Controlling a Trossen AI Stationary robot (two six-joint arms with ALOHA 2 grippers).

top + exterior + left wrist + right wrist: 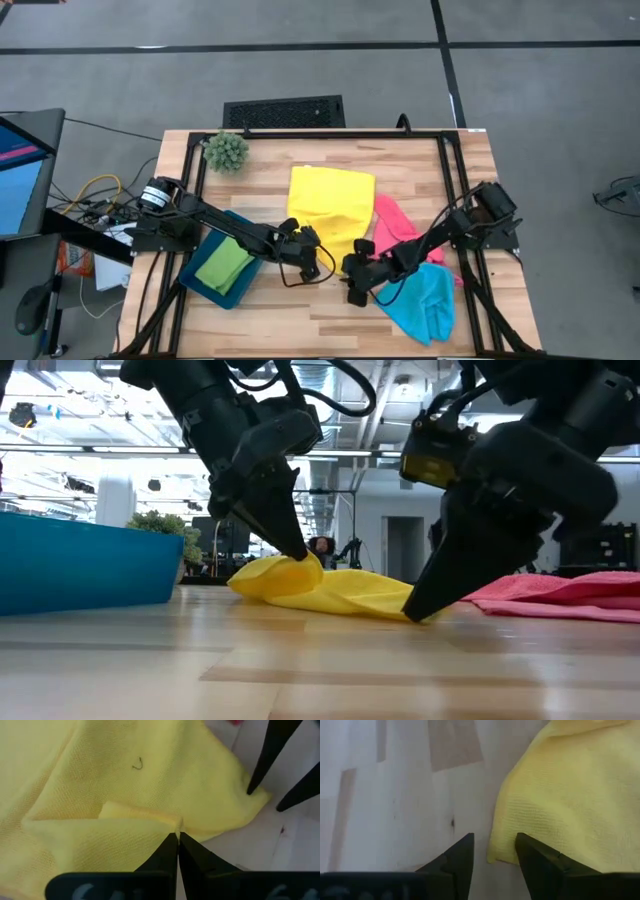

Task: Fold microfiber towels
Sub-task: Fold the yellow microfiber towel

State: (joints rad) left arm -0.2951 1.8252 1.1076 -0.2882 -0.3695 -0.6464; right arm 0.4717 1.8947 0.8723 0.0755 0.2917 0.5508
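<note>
Wood table mid-frame carries the yellow towel (331, 208), whose near edge the left gripper (311, 237) pinches closed while the right gripper (355, 292), jaws slightly parted at the corner, should clamp before both lift evenly.

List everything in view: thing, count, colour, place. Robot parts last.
yellow towel: 1, yellow, table centre, partly folded, near edge bunched
green towel: 1, green, folded, inside the tray
pink towel: 1, pink, crumpled, right of the yellow one
light blue towel: 1, light blue, crumpled, near right part of the table
tray: 1, dark teal, left side of the table
plant ball: 1, spiky green, far left corner
table: 1, light wood, black frame
floor vent: 1, black, beyond the table
left gripper: 1, dark, shut on the yellow towel's edge
right gripper: 1, dark, open, fingertips at the yellow towel's corner
</note>
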